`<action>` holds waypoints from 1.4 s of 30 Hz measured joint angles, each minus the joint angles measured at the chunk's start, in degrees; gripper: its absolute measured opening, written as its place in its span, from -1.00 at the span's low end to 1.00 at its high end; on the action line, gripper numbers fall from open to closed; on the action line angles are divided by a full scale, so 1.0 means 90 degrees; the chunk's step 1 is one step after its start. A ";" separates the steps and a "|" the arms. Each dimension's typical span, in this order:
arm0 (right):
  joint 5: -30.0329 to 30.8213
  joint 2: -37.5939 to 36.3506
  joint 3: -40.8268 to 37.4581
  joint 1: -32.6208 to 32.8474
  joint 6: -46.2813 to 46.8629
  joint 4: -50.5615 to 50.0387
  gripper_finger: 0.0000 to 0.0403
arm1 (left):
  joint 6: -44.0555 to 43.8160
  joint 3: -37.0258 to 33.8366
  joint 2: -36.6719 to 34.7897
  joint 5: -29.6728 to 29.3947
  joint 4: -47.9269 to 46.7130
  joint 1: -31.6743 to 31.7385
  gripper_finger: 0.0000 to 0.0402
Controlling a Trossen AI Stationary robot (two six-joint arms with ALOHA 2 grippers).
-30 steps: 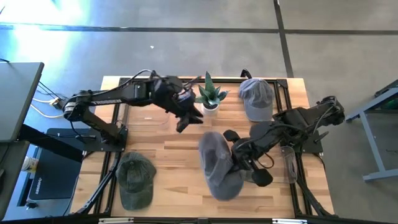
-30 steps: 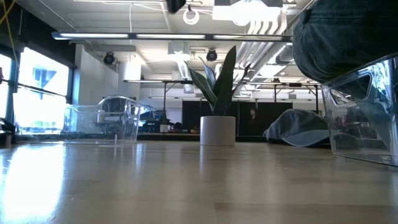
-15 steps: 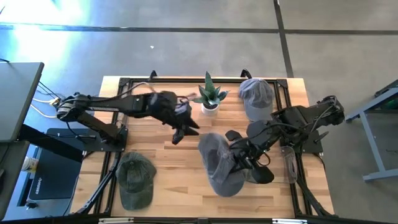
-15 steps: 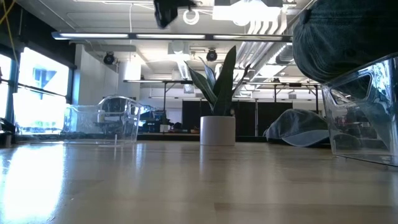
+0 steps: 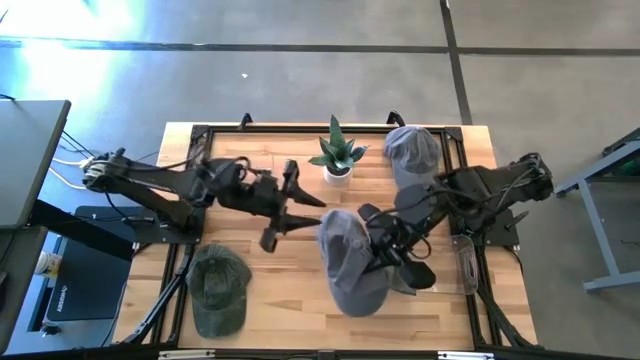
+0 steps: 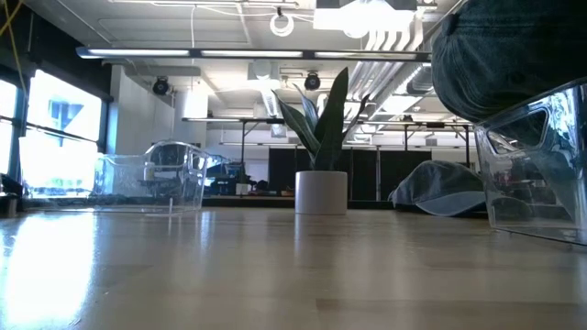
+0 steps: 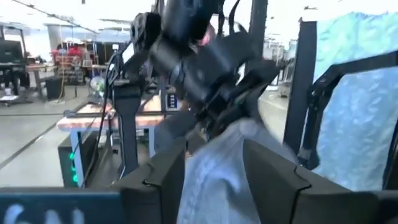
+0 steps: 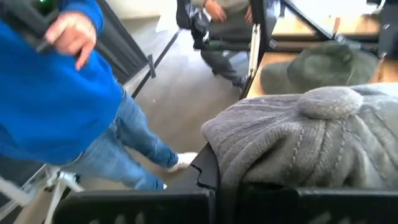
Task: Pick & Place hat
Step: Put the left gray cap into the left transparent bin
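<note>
Right gripper (image 5: 392,262) clamps the grey knit hat (image 5: 350,262) at table centre-front; left gripper (image 5: 285,212), fingers apart (empty), sits just beside it on its left, nearer than any other hat.

I see open bench (image 5: 290,265) between the green cap (image 5: 218,290) at the near left corner and the grey knit hat (image 5: 352,262) at centre. The right pincer (image 5: 400,268) and its arm crowd the near right side against that hat. The left pincer (image 5: 283,215) hangs over the middle left. Along the far edge, the potted plant (image 5: 338,155) and a grey cap (image 5: 412,155) stand near each other, leaving only a narrow lane between.
</note>
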 joint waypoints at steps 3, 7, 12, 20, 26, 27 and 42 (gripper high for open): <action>-0.0032 0.0000 0.0000 -0.0049 -0.0011 0.0168 -0.99 | 0.0020 -0.0009 0.0175 -0.0032 -0.0095 0.0017 -0.03; -0.0032 0.0000 0.0000 -0.0052 -0.0015 0.0206 -0.99 | 0.0014 0.0129 0.0518 -0.0036 -0.0284 0.0007 0.30; -0.0030 0.0002 0.0000 -0.0052 0.0015 0.0244 -0.99 | -0.0010 0.0409 0.0918 0.0050 -0.0802 0.0005 0.56; -0.0021 0.0004 0.0000 -0.0049 0.0015 0.0245 -0.99 | -0.0539 0.0651 0.1071 0.1362 -0.1292 0.0007 0.42; -0.0021 -0.0002 0.0000 -0.0049 0.0012 0.0235 -0.99 | -0.1040 0.0648 0.1066 0.2428 -0.1219 0.0007 0.06; -0.0021 -0.0013 0.0000 -0.0049 0.0012 0.0223 -0.99 | -0.1105 0.0648 0.1066 0.2580 -0.1176 0.0007 -0.01; -0.0696 -0.0044 0.0000 -0.0044 0.0122 0.0612 -0.99 | -0.0816 0.1568 0.0778 0.3198 -0.1265 0.0010 -0.92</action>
